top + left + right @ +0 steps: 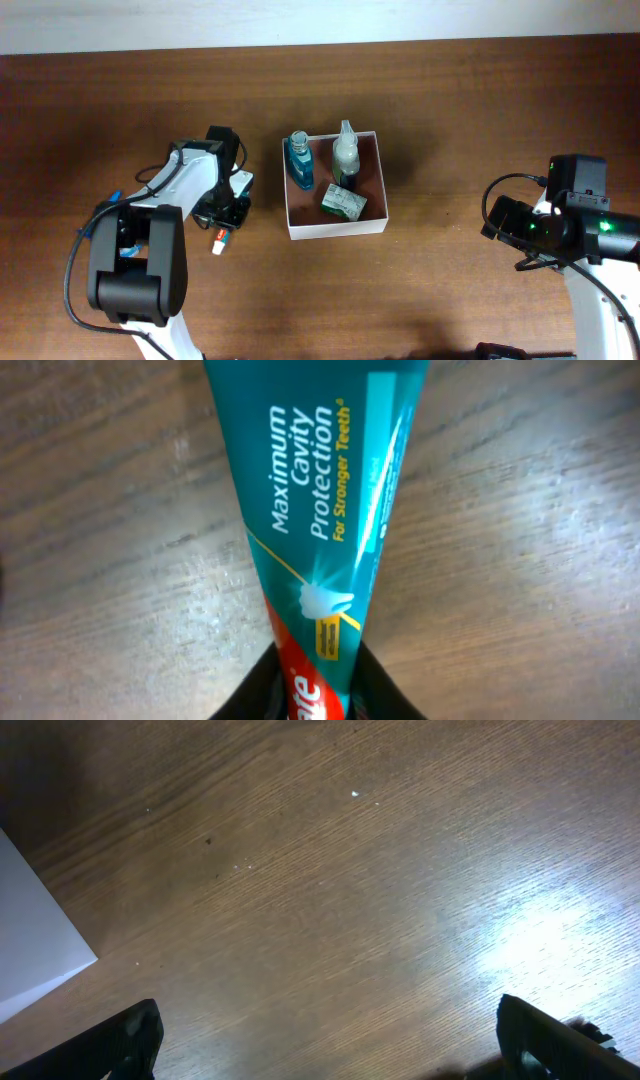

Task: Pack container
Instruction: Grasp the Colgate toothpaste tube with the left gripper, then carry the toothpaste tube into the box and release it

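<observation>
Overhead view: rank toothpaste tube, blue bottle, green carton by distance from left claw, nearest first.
1. Toothpaste tube: held in the left claw.
2. Blue bottle: left side inside the container.
3. Green carton: container's near right part.

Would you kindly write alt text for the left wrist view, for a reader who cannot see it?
A teal toothpaste tube printed "Maximum Cavity Protection" fills the frame, its red lower end pinched between the dark fingers of the left gripper at the bottom edge. A brown wooden table lies behind it.
</observation>
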`<state>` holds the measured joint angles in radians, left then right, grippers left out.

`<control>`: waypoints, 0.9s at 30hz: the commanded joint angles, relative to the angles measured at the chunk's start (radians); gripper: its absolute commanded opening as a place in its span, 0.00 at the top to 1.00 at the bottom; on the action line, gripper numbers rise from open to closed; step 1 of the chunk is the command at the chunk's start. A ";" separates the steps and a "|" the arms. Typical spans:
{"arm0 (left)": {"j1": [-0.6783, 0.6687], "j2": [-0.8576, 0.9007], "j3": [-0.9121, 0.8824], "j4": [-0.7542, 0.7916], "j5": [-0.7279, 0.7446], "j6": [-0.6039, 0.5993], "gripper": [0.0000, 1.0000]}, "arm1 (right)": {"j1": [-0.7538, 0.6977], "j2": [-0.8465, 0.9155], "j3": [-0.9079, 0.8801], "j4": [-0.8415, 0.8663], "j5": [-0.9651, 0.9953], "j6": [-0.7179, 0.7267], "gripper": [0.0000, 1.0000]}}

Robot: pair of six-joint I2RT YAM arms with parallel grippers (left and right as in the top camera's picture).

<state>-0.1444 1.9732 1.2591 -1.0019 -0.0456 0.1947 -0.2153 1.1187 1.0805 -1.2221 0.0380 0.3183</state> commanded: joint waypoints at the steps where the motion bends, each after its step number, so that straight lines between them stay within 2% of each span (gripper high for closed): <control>1: 0.003 0.022 0.045 -0.027 -0.004 0.001 0.90 | -0.009 0.003 -0.005 0.002 -0.005 0.012 0.02; 9: 0.001 -0.058 0.147 -0.111 -0.003 -0.045 0.94 | -0.009 0.003 -0.005 0.002 -0.005 0.008 0.02; 14: -0.032 -0.301 0.170 -0.132 0.002 -0.051 0.94 | -0.009 0.003 -0.004 0.003 -0.004 0.008 0.02; 18: -0.133 -0.468 0.170 -0.086 0.004 -0.005 0.97 | -0.009 0.003 -0.005 0.007 -0.004 0.008 0.02; 20: -0.235 -0.522 0.170 -0.019 0.005 0.057 0.99 | -0.009 0.003 -0.005 0.007 -0.004 0.008 0.02; 27: -0.456 -0.459 0.166 0.108 0.004 0.224 1.00 | -0.009 0.003 -0.004 0.007 -0.004 0.008 0.02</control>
<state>-0.5232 1.4635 1.4197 -0.9298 -0.0471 0.3012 -0.2153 1.1194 1.0805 -1.2182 0.0357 0.3176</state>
